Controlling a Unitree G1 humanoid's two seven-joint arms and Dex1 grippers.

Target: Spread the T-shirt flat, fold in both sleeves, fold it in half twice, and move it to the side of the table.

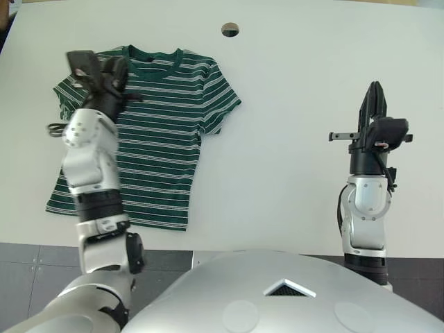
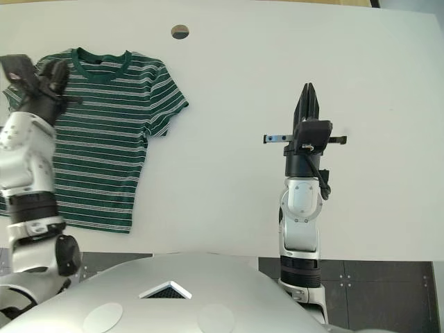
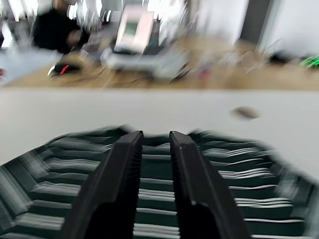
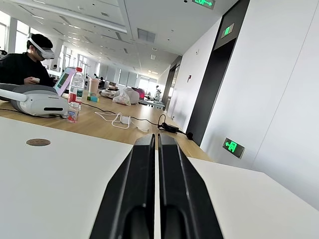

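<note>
A dark green T-shirt with white stripes lies spread flat on the left part of the white table, collar toward the far edge, both sleeves out. My left gripper hovers over the shirt's left shoulder and sleeve. In the left wrist view its fingers stand narrowly apart, nothing between them, with striped cloth below. My right gripper points forward, about level, over bare table well to the right of the shirt, its fingers pressed together on nothing.
A small round hole sits in the tabletop beyond the shirt's right shoulder. The table's front edge runs just before the shirt's hem. Bare white surface lies between the shirt and the right arm.
</note>
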